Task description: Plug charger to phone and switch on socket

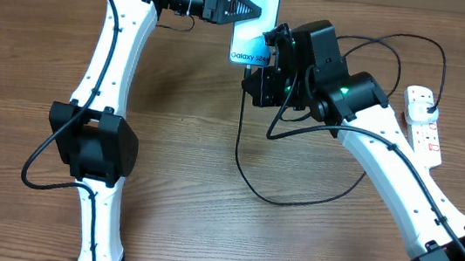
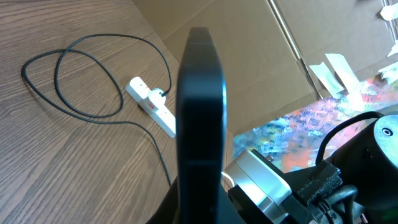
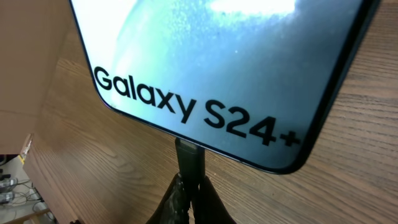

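Observation:
The phone [image 1: 256, 15] has a lit teal screen and is held up off the table at the far middle, with my left gripper [image 1: 248, 11] shut on its left edge. In the left wrist view the phone [image 2: 200, 112] shows edge-on and dark. The right wrist view shows the phone [image 3: 217, 62] with my right gripper [image 3: 194, 190] shut on the charger's connector [image 3: 189, 160]. The connector tip touches the phone's bottom edge. The charger's black cable [image 1: 249, 181] loops over the table to a black plug [image 1: 429, 102] in the white socket [image 1: 424, 126] at the right.
A cardboard wall [image 2: 249, 56] stands behind the table's far edge, with colourful clutter [image 2: 311, 121] beyond it. The cable lies in loose loops [image 2: 87, 74] between the socket [image 2: 152, 106] and the phone. My right arm [image 1: 386, 166] reaches across the right half of the table.

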Controlling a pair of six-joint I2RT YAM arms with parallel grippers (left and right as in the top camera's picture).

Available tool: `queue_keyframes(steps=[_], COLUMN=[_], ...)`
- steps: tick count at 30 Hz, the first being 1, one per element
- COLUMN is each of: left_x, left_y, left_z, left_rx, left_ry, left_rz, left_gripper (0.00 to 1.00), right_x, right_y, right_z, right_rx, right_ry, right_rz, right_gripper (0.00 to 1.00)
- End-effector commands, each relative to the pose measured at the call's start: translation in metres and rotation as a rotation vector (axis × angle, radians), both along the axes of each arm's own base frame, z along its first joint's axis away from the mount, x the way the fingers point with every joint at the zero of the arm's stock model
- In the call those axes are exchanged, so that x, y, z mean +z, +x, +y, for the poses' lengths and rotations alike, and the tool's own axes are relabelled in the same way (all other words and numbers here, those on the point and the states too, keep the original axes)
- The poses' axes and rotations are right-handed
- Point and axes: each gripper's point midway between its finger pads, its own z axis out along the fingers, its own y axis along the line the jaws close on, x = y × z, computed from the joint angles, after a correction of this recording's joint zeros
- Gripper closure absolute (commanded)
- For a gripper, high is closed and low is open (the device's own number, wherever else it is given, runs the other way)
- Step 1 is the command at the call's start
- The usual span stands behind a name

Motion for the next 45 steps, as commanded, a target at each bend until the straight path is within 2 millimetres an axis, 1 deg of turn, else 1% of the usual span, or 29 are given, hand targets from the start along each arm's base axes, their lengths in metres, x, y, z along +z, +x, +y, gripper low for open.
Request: queue_keyframes(steps=[1, 7, 45], left_x=[0.0125, 0.0122, 0.0127], left_y=[-0.0071, -0.0067, -0.0080], left_z=[-0.0035, -0.0035, -0.0036], left_rx=[-0.032, -0.032, -0.036], left_ry=[-0.026, -0.023, -0.029], left_rz=[-0.049, -0.068, -0.053], left_gripper=[0.96, 0.96, 0.96], right_x=[0.0276, 0.0275, 0.0316], right_y=[0.0024, 0.0023, 0.0063], right_z=[0.0033, 0.0032, 0.0045], right_rx=[0.003, 0.003, 0.003], right_ry=[0.033, 0.033, 0.043], right_rz=[-0.070, -0.070, -0.094], right_gripper=[0.96, 0.96, 0.96])
